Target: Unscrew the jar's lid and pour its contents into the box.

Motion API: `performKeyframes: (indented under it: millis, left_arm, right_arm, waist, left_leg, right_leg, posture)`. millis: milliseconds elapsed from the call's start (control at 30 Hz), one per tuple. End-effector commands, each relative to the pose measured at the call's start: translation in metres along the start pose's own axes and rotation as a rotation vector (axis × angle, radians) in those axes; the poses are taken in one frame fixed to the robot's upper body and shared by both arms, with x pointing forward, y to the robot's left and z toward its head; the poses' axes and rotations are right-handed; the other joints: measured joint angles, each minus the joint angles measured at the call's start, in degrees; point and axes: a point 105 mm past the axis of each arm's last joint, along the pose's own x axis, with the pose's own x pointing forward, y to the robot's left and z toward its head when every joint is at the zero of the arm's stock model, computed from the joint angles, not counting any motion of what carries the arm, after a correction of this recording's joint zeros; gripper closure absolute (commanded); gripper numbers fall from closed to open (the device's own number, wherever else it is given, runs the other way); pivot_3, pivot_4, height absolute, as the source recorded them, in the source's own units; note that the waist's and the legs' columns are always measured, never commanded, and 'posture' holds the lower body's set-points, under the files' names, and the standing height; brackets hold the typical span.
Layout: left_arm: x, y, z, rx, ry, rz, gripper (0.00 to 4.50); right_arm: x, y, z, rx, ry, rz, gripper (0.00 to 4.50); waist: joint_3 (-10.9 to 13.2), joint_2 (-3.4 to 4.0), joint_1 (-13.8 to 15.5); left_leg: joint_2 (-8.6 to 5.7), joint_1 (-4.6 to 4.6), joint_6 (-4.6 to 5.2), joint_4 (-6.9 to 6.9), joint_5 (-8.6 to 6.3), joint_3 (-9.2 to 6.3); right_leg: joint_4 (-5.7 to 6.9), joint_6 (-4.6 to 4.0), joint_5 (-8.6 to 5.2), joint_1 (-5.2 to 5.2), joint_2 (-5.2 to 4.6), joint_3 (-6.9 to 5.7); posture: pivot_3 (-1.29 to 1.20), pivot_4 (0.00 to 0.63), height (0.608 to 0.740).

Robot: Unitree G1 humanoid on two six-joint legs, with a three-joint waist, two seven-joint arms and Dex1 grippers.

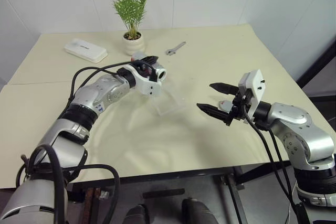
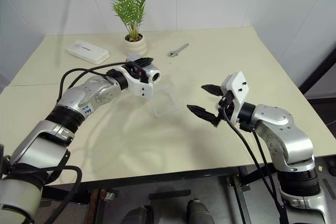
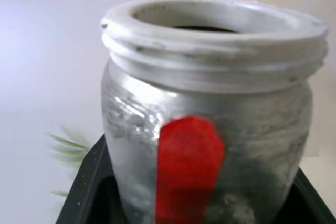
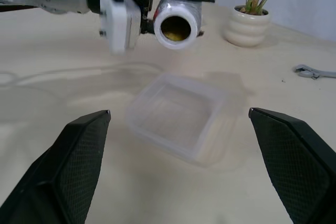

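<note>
Jar [image 4: 178, 23] uncapped, tipped on its side with open mouth facing out, raised just above the box's far edge, pinched in left gripper [image 1: 148, 64]. Red mark [image 3: 189, 166] on its silvery side. Box [image 4: 181, 116] flat on table [image 1: 220, 61], below and just in front of jar. Right gripper [image 1: 216, 98] beside box, fingers spread wide, holding nothing. Beyond box: potted plant [image 1: 131, 9], wrench [image 1: 176, 49], white device [image 1: 85, 50].

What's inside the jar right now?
The jar, lidless and tipped sideways in the left pincer above the box, shows something yellowish-brown through its mouth; deeper inside is too dark to make out.
</note>
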Motion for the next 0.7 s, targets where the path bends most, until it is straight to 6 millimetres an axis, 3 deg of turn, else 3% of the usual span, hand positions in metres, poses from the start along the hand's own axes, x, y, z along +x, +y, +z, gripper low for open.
performKeyframes:
  millis: [33,200,267,400,700]
  left_arm:
    - [0.005,0.014,0.002,0.319,-0.017,0.151,2.54]
    - [0.009,0.019,0.008,0.548,-0.075,0.217,2.54]
    - [0.007,0.033,0.013,0.699,-0.078,0.35,2.54]
    - [0.012,0.032,0.02,0.726,-0.153,0.327,2.54]
    - [0.003,0.018,-0.002,0.659,-0.135,0.2,2.54]
  right_arm:
    - [0.003,0.003,0.01,-0.013,-0.039,-0.002,0.05]
    - [0.005,0.006,0.009,0.014,-0.052,-0.013,0.05]
    - [0.005,0.006,0.009,0.024,-0.058,-0.02,0.05]
    - [0.006,0.004,0.009,0.049,-0.074,-0.035,0.05]
    - [0.012,0.005,0.009,0.065,-0.089,-0.012,0.05]
  waist:
    - [0.0,0.0,-0.05]
    - [0.01,-0.01,-0.01]
    - [0.0,-0.01,-0.01]
    - [0.01,-0.01,0.1]
    - [0.01,-0.01,-0.07]
  left_leg:
    - [0.0,0.0,0.0,-0.01,0.0,0.02]
    - [0.0,-0.3,-0.02,0.0,0.01,0.08]
    - [0.0,-0.56,-0.03,0.08,0.02,0.09]
    - [0.0,-0.74,-0.02,0.16,0.02,0.08]
    - [0.0,-0.75,-0.01,0.27,0.01,0.09]
  right_leg:
    - [-0.01,0.0,0.0,-0.02,0.0,0.0]
    - [0.17,0.0,-0.01,-0.46,0.02,0.04]
    - [0.26,0.0,-0.01,-0.72,0.02,0.05]
    - [0.25,0.01,0.0,-0.84,0.01,0.03]
    - [0.32,0.03,0.01,-0.84,0.02,0.03]
  posture:
    - [0.0,0.15,0.74]
    - [0.0,0.15,0.74]
    - [0.0,0.15,0.74]
    - [0.0,0.15,0.74]
    - [0.0,0.15,0.74]
